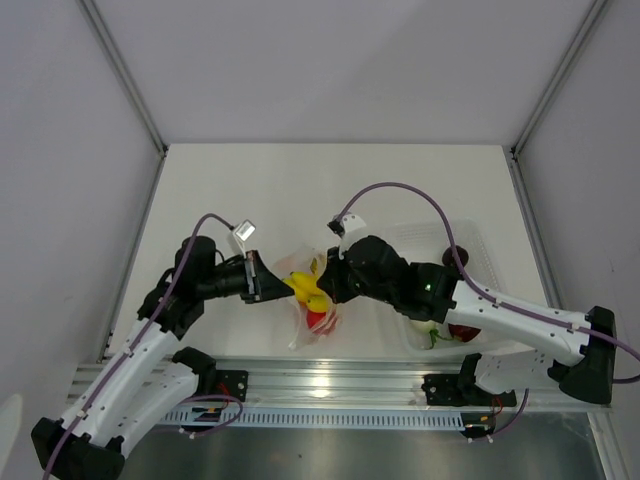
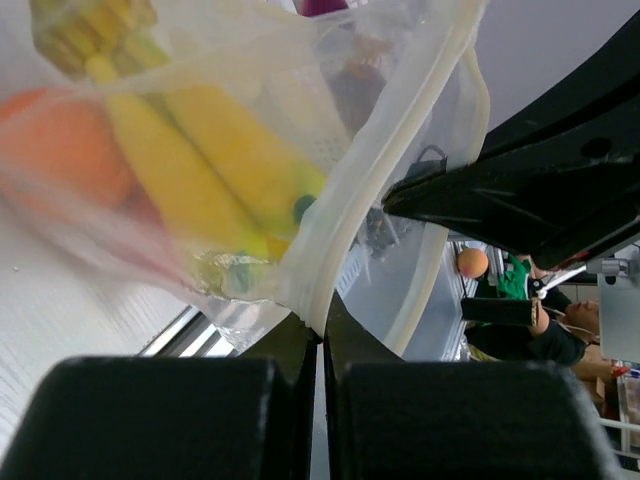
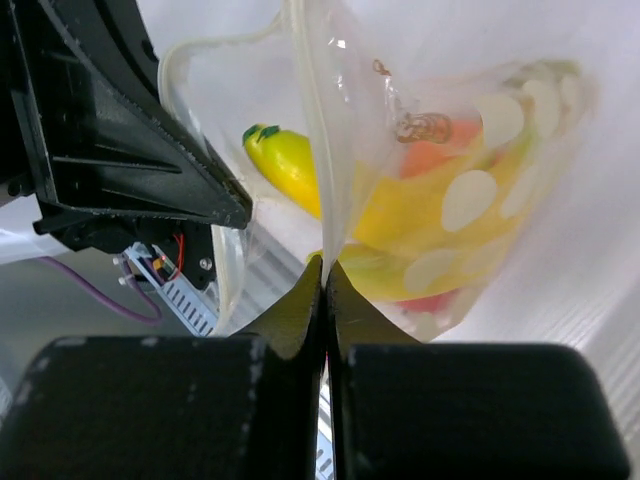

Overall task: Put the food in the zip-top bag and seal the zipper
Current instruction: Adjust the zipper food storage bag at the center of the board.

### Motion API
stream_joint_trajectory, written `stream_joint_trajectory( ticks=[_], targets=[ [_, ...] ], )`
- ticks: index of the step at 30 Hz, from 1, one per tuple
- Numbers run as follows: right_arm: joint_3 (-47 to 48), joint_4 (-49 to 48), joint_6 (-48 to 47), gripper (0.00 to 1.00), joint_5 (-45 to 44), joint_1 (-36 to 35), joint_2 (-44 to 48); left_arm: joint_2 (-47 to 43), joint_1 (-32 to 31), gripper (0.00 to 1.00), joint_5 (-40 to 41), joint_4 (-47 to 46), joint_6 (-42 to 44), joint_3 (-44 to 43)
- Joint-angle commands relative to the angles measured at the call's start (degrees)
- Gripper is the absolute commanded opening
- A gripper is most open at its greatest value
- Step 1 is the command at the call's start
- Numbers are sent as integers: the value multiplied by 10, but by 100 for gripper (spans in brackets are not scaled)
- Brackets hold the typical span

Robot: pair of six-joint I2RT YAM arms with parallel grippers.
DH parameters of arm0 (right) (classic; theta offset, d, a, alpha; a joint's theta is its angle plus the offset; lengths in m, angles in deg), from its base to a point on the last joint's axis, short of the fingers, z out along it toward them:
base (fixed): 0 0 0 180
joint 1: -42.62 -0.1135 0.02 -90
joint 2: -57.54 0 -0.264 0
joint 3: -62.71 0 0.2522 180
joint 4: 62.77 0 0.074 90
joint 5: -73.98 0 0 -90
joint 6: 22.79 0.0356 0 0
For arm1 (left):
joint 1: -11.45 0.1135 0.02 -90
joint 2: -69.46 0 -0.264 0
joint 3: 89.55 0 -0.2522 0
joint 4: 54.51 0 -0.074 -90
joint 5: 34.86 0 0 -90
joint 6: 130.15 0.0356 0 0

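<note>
The zip-top bag [image 1: 298,330] hangs between my two grippers just above the table's near edge. It holds the yellow banana bunch [image 1: 306,286] and a red fruit [image 1: 318,320]. My left gripper [image 1: 262,283] is shut on the zipper strip [image 2: 350,230] at the bag's left side. My right gripper [image 1: 335,280] is shut on the bag's opposite mouth edge [image 3: 312,130]. The left wrist view shows the bananas [image 2: 230,160] and the orange ball [image 2: 60,150] through the plastic. The right wrist view shows the bananas [image 3: 430,225], the orange ball [image 3: 440,150] and the red fruit [image 3: 430,300] inside.
A clear ridged tray [image 1: 480,250] lies under the right arm at the right, with a red round fruit [image 1: 462,332] and a green stem [image 1: 432,335] in it. The metal rail [image 1: 330,385] runs along the near edge. White walls enclose the table.
</note>
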Motion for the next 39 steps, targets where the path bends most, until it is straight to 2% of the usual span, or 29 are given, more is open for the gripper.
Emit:
stream_joint_trajectory(
  ticks=[1, 7, 13, 17, 18, 22, 25, 26, 28, 30, 34, 37, 39],
  targets=[
    [14, -11, -8, 0, -40, -2, 24, -21, 5, 1, 13, 9, 24, -26],
    [52, -15, -28, 0, -58, -20, 34, -45, 5, 0, 23, 46, 35, -70],
    [4, -16, -2, 0, -69, -8, 26, -5, 14, 0, 26, 40, 58, -14],
    [62, 30, -19, 0, -89, -4, 10, -5, 19, 0, 14, 56, 63, -78],
    [79, 38, -28, 0, -92, -4, 10, -12, 19, 0, 12, 71, 61, -122],
    [118, 49, -23, 0, -100, -10, 31, -39, 19, 1, 2, 81, 47, -154],
    [77, 23, 3, 0, -97, -10, 46, -54, 19, 1, -4, 58, 41, -93],
    [36, 14, 14, 0, -97, -8, 51, -52, 19, 1, -2, 51, 38, -76],
    [1, -4, 49, 0, -79, 10, 47, -29, 19, 1, -23, 24, 37, -12],
    [-25, -15, 52, 0, -71, 18, 33, -14, 19, 1, -40, 13, 38, 5],
    [25, 22, 33, 0, -83, 15, 8, -22, 19, 1, -39, 26, 36, -45],
    [65, 32, 15, 0, -109, -4, 17, -34, 19, 1, -34, 59, 42, -129],
    [68, 17, 7, 0, -116, -11, 35, -38, 19, 1, -34, 63, 43, -127]
  ],
)
